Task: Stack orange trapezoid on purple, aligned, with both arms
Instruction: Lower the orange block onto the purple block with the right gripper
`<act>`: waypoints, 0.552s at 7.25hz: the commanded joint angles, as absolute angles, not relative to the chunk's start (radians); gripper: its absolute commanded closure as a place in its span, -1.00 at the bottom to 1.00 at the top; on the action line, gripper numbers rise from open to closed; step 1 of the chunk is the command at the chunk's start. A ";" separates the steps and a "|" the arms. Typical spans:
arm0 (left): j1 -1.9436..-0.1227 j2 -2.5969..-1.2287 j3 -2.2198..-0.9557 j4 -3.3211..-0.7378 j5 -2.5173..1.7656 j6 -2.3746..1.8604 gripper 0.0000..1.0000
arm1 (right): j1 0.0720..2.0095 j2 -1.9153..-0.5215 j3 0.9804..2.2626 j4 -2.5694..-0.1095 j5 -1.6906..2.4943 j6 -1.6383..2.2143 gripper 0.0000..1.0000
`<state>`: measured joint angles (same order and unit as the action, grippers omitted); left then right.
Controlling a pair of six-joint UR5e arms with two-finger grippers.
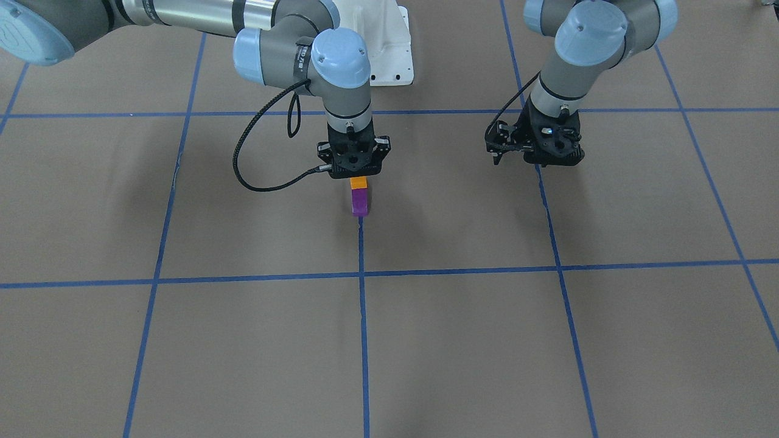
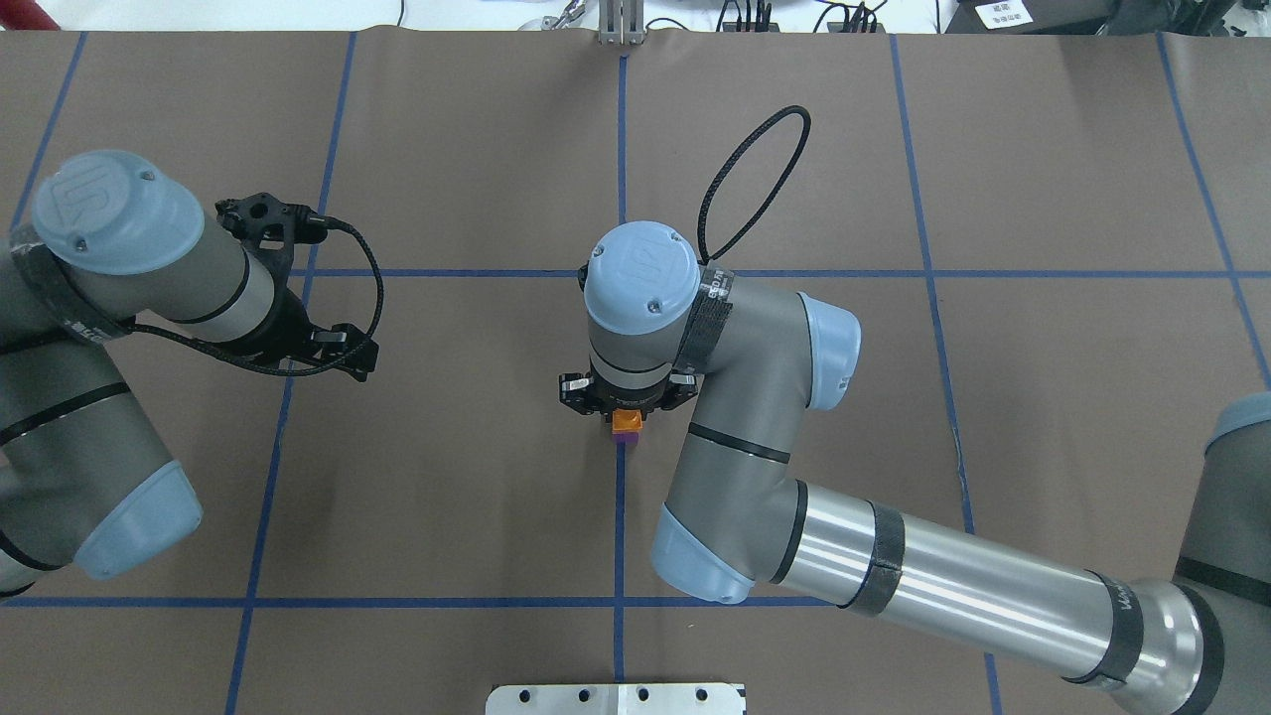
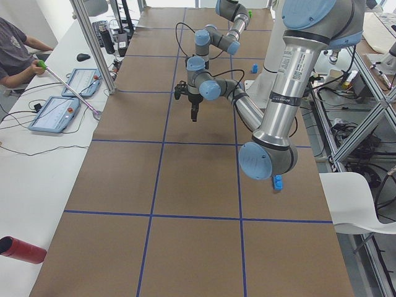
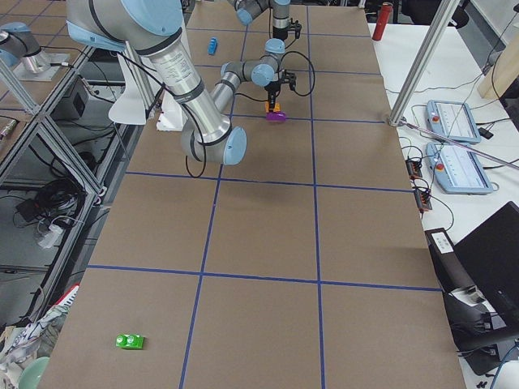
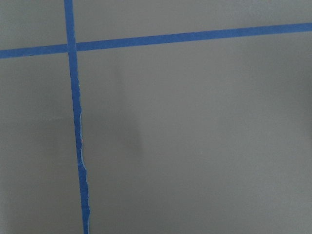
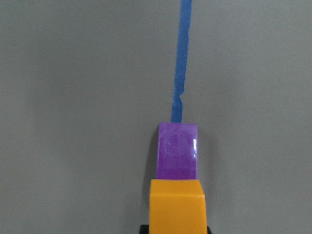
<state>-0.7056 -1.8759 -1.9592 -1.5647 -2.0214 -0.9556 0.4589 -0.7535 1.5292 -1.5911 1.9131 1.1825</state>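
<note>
Now the right gripper [image 1: 357,177] squeezes the orange trapezoid [image 1: 358,183] right over the purple [image 1: 359,202], and a crooked push could tip both blocks over.

Brown table [image 1: 608,340] gridded with blue tape [image 1: 364,340]; a white bench [image 3: 37,167] with tablets [image 3: 54,114] runs along its far side.

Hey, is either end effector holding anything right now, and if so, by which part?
The right end effector grips the orange trapezoid by its upper sides, over the purple block. The left end effector holds nothing.
</note>
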 commanded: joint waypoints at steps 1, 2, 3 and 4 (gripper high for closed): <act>-0.706 -1.875 -1.959 -1.565 -2.022 -0.956 -0.99 | 0.459 -0.735 1.500 -1.591 1.911 1.180 1.00; -0.706 -1.875 -1.957 -1.565 -2.020 -0.954 -0.99 | 0.459 -0.735 1.494 -1.591 1.911 1.171 1.00; -0.706 -1.875 -1.957 -1.565 -2.020 -0.954 -0.99 | 0.457 -0.735 1.494 -1.591 1.911 1.167 1.00; -0.706 -1.875 -1.957 -1.565 -2.020 -0.954 -0.99 | 0.457 -0.735 1.494 -1.591 1.911 1.175 1.00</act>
<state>-0.7056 -1.8746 -1.9577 -1.5646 -2.0205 -0.9543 0.4577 -0.7354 1.4956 -1.5907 1.9114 1.1715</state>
